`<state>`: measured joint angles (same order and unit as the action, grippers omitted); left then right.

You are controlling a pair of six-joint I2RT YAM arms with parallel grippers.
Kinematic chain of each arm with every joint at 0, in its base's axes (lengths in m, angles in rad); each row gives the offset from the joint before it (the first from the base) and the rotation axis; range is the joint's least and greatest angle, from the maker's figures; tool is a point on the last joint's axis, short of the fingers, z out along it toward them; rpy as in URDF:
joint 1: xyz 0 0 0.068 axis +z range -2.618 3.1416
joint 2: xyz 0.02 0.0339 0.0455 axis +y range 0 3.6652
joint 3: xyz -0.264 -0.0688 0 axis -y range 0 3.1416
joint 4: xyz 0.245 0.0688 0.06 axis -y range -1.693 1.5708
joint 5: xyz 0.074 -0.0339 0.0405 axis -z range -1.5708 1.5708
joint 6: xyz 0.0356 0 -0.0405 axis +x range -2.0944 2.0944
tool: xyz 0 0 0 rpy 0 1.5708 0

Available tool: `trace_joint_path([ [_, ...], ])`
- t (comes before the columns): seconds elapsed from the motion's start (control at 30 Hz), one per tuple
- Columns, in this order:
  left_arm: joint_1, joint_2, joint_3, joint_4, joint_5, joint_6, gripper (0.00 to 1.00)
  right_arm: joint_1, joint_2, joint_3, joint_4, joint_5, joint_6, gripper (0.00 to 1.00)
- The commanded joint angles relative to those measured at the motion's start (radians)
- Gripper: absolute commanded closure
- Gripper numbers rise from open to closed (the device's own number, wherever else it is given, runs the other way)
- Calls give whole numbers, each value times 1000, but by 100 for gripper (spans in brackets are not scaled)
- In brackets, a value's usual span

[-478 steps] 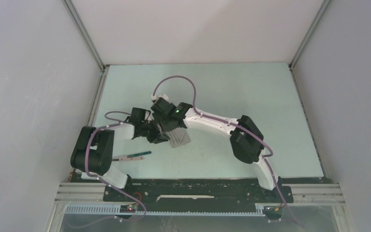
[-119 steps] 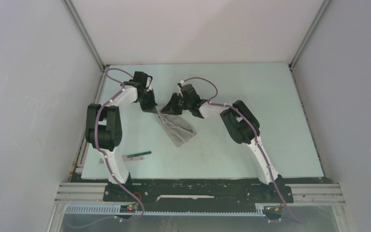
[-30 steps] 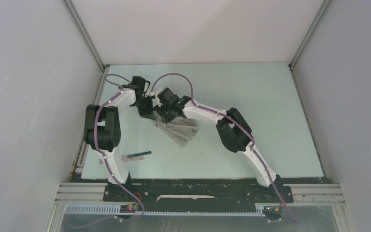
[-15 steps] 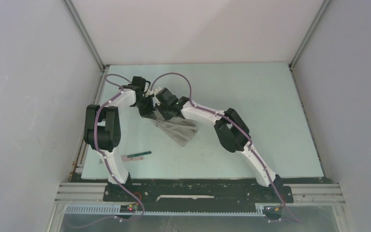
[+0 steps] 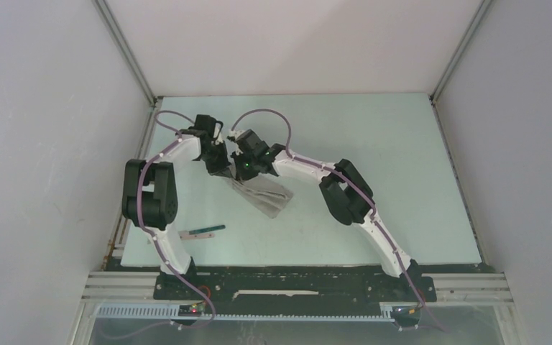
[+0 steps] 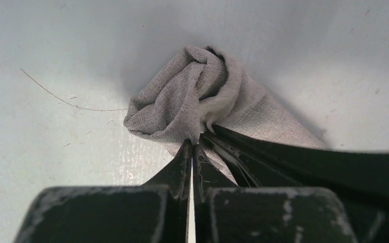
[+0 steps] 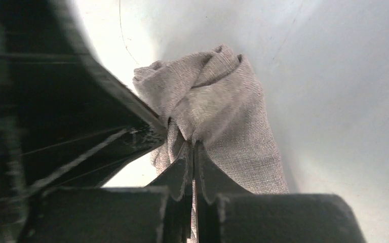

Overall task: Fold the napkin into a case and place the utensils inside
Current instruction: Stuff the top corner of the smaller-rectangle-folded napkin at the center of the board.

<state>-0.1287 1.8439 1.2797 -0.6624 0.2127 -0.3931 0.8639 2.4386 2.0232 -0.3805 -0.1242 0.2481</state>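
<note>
Over by the near-left corner of the pale green tabletop (image 5: 374,158), the utensils (image 5: 203,233), a slim silver metal piece lying side by side with a thin dark-green-handled one, haven't budged. They sit well apart from the action, so nothing's gone into any case yet. Moving right, the black two-finger left gripper (image 5: 219,167) is the same as a second ago: jaws pressed together on a scrunched-up corner of cloth, which the left wrist view (image 6: 191,147) shows clearly. The actual news is the right gripper (image 5: 243,169). A second back its jaws were partly apart over the cloth, and now they've snapped together on a fold of it (image 7: 192,147), right beside the left one's fingers and close to touching. What they're both holding is the napkin (image 5: 264,194), soft light grey cloth, bunched into a wad (image 6: 182,96) at its far-left end. The rest trails toward the near right across the left-centre of the tabletop. My read is that both arms now have a hold on the same crumpled end, so the next bit is probably pulling those two grips apart to open it back out. It's a wad right now, not a pocket, so the fold is nowhere near done. With the grips that close together, I'd worry they've each grabbed several layers.
</note>
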Motion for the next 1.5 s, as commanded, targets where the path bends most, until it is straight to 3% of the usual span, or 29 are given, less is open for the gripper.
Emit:
trace_joint_path([
  [0.0,-9,-65,-1,32,-13,-16,100,-44,-61,-83,141,-181,252,100],
  [0.13,-8,-75,0,28,-5,-23,100,-101,-32,-185,328,-286,465,99],
  [0.3,-6,-71,-1,12,-13,-19,100,-123,30,-188,434,-386,542,92],
  [0.5,-2,-58,-8,10,-15,-19,100,-137,-36,-290,551,-438,583,66],
  [0.63,-2,-61,-18,22,1,-34,100,-150,17,-254,605,-501,657,61],
  [0.8,-2,-69,-19,25,-3,-33,100,-154,65,-252,638,-486,740,62],
  [1.13,0,-46,1,26,-6,-30,100,-102,110,-99,394,-379,648,92],
  [1.3,3,21,96,1,28,-30,100,-54,71,-151,403,-369,613,92],
  [1.47,5,103,132,-43,45,-40,100,-72,46,-184,417,-368,618,82],
])
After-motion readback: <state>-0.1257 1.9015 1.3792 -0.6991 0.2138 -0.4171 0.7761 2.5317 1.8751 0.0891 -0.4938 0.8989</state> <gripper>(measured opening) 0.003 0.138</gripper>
